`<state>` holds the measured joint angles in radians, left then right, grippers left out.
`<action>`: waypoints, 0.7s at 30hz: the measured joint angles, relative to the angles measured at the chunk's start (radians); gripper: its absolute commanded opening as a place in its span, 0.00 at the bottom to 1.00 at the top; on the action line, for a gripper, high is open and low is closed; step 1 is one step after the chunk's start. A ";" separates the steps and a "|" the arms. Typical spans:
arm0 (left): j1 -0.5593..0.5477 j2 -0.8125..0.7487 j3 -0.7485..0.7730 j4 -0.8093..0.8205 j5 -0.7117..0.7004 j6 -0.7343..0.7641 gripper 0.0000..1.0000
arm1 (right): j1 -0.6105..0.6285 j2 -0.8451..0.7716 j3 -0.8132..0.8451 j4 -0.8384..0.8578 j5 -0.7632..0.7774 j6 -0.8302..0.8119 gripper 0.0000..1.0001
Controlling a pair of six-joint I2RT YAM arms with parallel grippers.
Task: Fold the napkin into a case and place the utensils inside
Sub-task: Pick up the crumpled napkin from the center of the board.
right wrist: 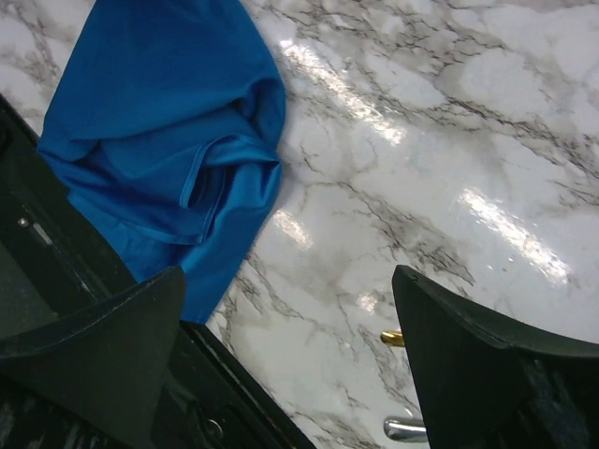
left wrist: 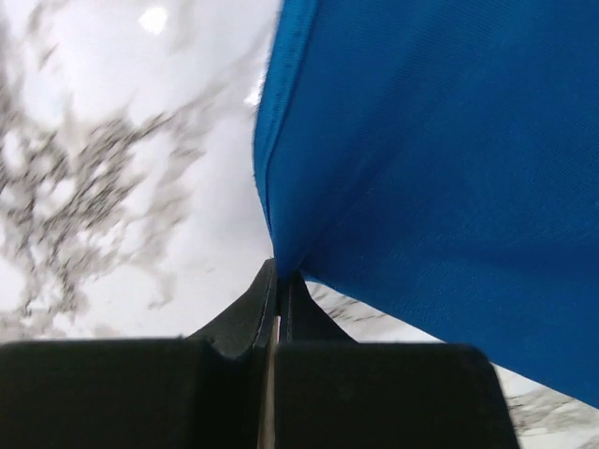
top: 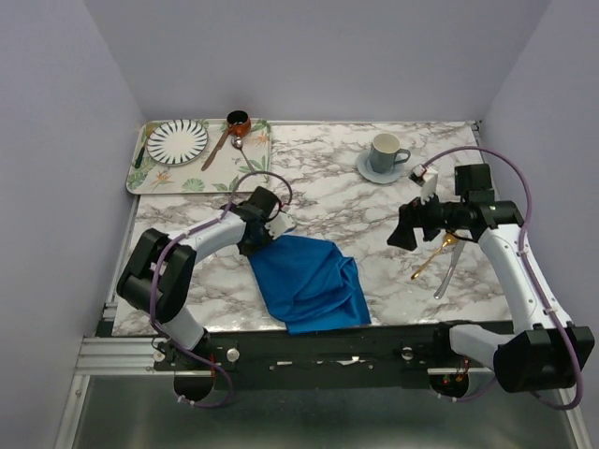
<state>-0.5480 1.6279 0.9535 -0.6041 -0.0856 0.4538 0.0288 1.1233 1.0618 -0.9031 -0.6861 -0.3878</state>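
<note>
Left pincer (left wrist: 279,273): clamped on napkin (top: 309,276) far-left corner; cloth extends near-right.
Right pincer (right wrist: 288,281): wide, empty, right of napkin.

Far left on your desk (top: 337,201), a floral tray (top: 201,178) holds a striped plate (top: 177,140), brown pot (top: 239,122) and brown-handled spoon (top: 216,150); a grey mug (top: 385,152) sits on its saucer (top: 365,169).

Rumpled blue napkin (top: 309,281) lies left of utensils (top: 432,261).

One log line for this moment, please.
left pincer: shut on napkin | right pincer: open, empty | utensils: loose on table
</note>
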 measured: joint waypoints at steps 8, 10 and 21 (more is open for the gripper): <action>0.160 -0.078 0.008 -0.012 0.017 -0.010 0.00 | 0.177 0.192 0.003 0.122 -0.025 0.110 0.84; 0.168 -0.093 0.008 -0.013 0.024 -0.020 0.00 | 0.225 0.275 0.021 0.149 -0.026 0.132 0.82; 0.238 -0.121 0.008 -0.019 0.080 -0.053 0.00 | 0.384 0.633 0.187 0.223 -0.027 0.209 0.81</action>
<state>-0.3103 1.5066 0.9611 -0.6231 -0.0051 0.4007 0.4129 1.7561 1.2484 -0.6800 -0.7132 -0.1783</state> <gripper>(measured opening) 0.015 0.814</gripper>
